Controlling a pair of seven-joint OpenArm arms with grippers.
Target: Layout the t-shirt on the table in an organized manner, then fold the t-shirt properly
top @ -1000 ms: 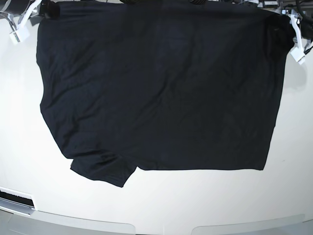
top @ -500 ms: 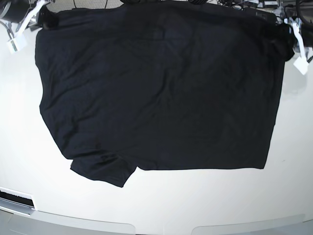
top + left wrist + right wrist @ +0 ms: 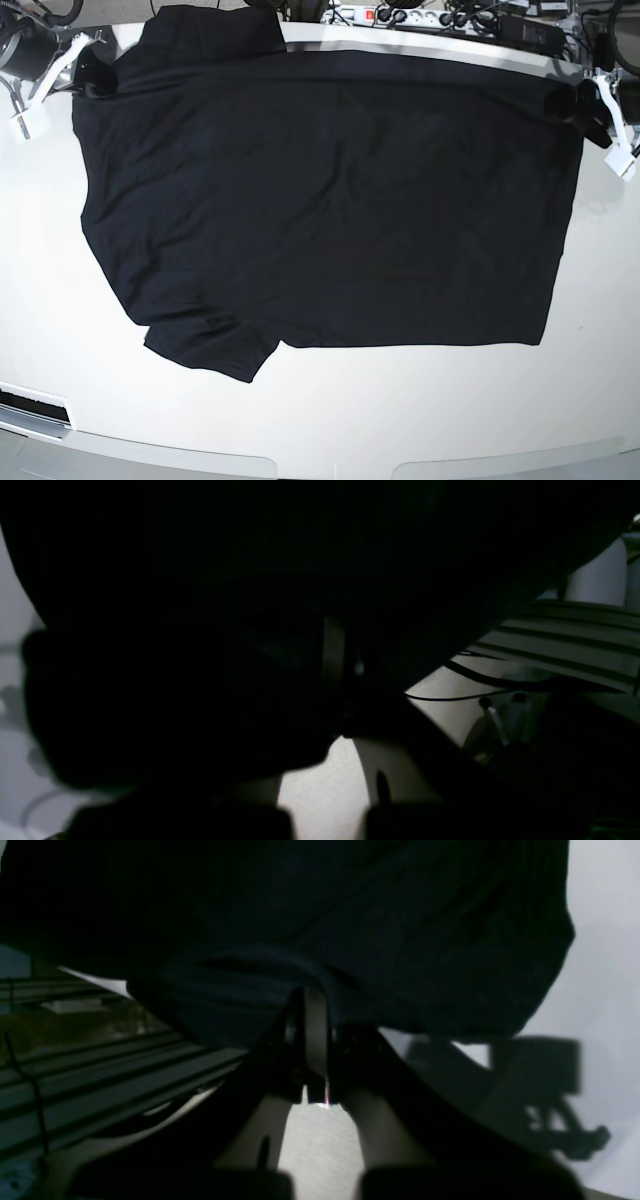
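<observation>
The black t-shirt (image 3: 330, 210) lies spread across the white table (image 3: 400, 410), with one sleeve folded at the near left and another bunched at the far left. My right gripper (image 3: 92, 78) is shut on the shirt's far left corner. In the right wrist view its fingers (image 3: 306, 1015) pinch a fold of the t-shirt (image 3: 350, 915). My left gripper (image 3: 562, 103) is shut on the far right corner. The left wrist view is mostly dark cloth (image 3: 300, 540) draped over that gripper (image 3: 340, 680).
A power strip and tangled cables (image 3: 420, 15) run along the table's far edge. A slot (image 3: 35, 408) sits in the table's near left corner. Bare white tabletop surrounds the shirt on the left, right and near sides.
The shirt's far edge has come down and toward me, uncovering the table's far rim and the cables. Both grippers moved with it, still shut on the corners.
</observation>
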